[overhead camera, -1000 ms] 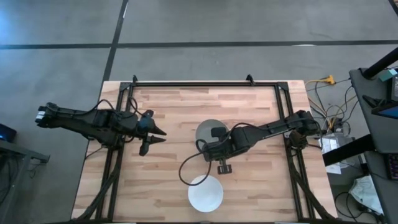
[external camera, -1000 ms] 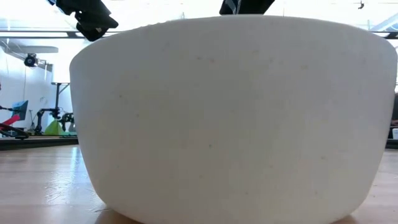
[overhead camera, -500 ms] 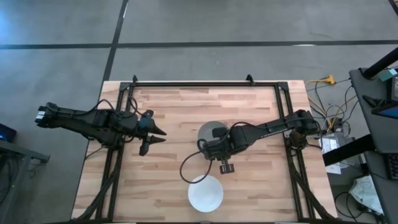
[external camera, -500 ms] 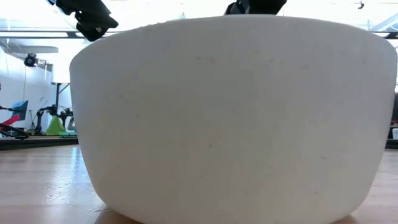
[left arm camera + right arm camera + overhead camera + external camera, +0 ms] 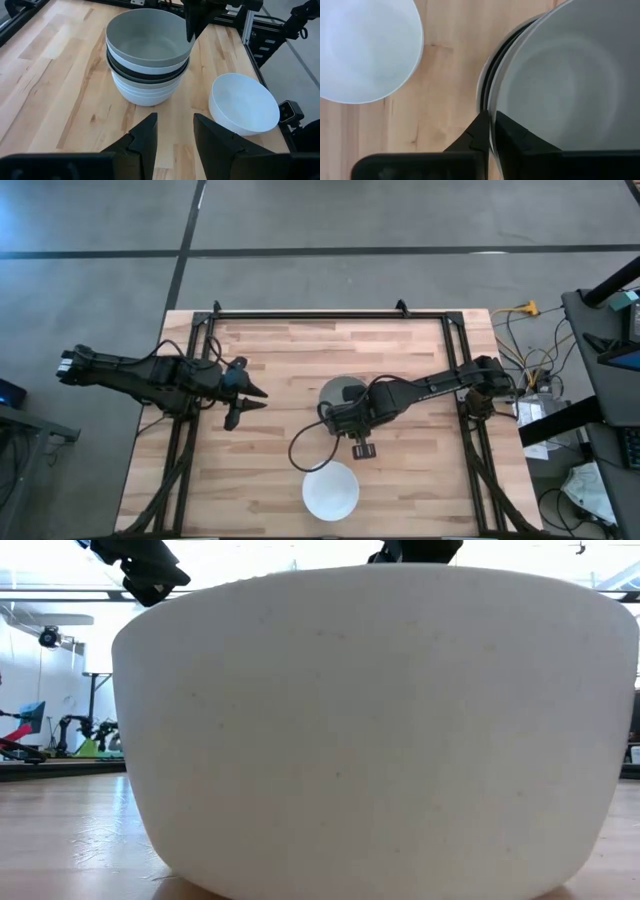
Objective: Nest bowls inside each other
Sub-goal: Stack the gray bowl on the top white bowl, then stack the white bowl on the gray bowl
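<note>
Now the right pincer (image 5: pixel 346 416) sits at the edge of the stack of bowls (image 5: pixel 148 60) in the middle of the worktop (image 5: pixel 280 360), and its two fingers are pinched close on the rim of the grey bowl (image 5: pixel 570 75) on top, one finger inside and one outside. Under that grey bowl are a black one and white ones, all tucked inside each other. One white bowl (image 5: pixel 331 490) sits alone near the front edge, and the left pincer (image 5: pixel 246 404) waits off to the left side with its fingers apart, holding nothing.
</note>
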Robot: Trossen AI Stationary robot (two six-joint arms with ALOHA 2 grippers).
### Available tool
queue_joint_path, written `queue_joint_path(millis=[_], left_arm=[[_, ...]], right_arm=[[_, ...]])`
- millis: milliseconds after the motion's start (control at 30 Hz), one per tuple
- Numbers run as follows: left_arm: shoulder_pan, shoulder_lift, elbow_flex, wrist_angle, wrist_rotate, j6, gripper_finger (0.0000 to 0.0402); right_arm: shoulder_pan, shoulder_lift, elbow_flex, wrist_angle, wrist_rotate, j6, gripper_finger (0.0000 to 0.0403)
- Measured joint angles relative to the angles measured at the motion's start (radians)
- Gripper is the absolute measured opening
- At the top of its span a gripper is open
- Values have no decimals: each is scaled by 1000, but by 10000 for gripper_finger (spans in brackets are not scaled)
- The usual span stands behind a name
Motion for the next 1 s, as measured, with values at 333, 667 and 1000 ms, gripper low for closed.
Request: queue_joint_path(millis=[333,667,1000], left_arm=[[0,0,0,0,0,-1,111],[0,0,0,0,0,-5,111],[0,0,0,13,3,-54,111]], right_arm=[[-2,0,0,3,-2,9,89],[-3,-14,65,-20,-2,8,106],[-22,-41,248,-339,68,-25,80]])
